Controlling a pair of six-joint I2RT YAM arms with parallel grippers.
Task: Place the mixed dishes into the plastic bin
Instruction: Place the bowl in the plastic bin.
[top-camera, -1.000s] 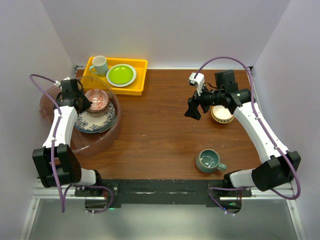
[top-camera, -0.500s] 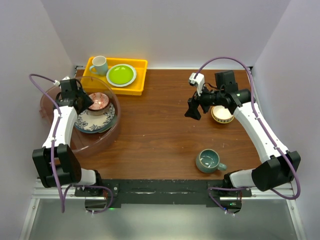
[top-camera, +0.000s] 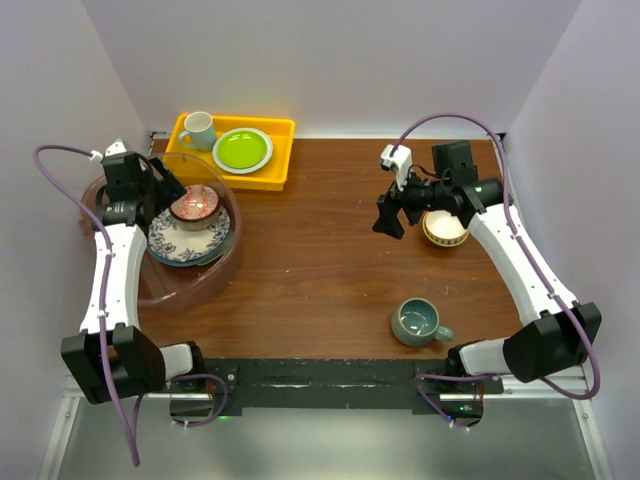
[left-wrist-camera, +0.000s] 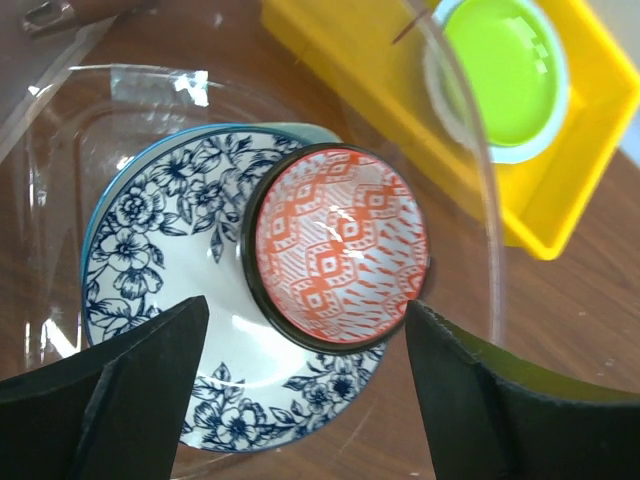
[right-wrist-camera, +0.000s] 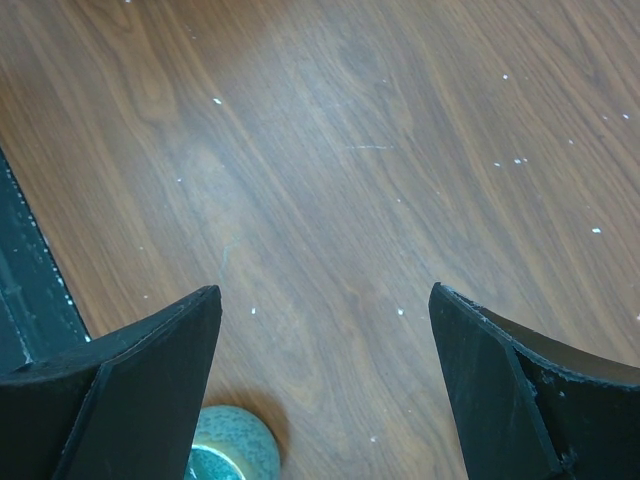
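Observation:
The plastic bin (top-camera: 190, 285) stands at the table's left. In it a blue floral plate (top-camera: 180, 245) carries a small reddish patterned bowl (top-camera: 195, 207). My left gripper (top-camera: 160, 190) hovers open just above them, and the bowl (left-wrist-camera: 338, 245) lies free on the plate (left-wrist-camera: 160, 250) below its spread fingers. On the right, my right gripper (top-camera: 388, 218) hangs open over bare wood, to the left of a cream-tan bowl (top-camera: 444, 228). A teal mug (top-camera: 416, 321) sits near the front edge, and its rim (right-wrist-camera: 235, 445) shows beside my right gripper's (right-wrist-camera: 325, 290) left finger.
A yellow tray (top-camera: 280, 160) at the back left holds a light blue mug (top-camera: 198, 128) and a lime-green plate (top-camera: 242, 149), close behind the bin. The bin's clear rim (left-wrist-camera: 470, 150) curves between the bowl and the tray (left-wrist-camera: 560, 200).
My left gripper has opened and let go of the reddish bowl, which now rests on the blue plate. The left arm drew back to the left. The right arm barely moved.

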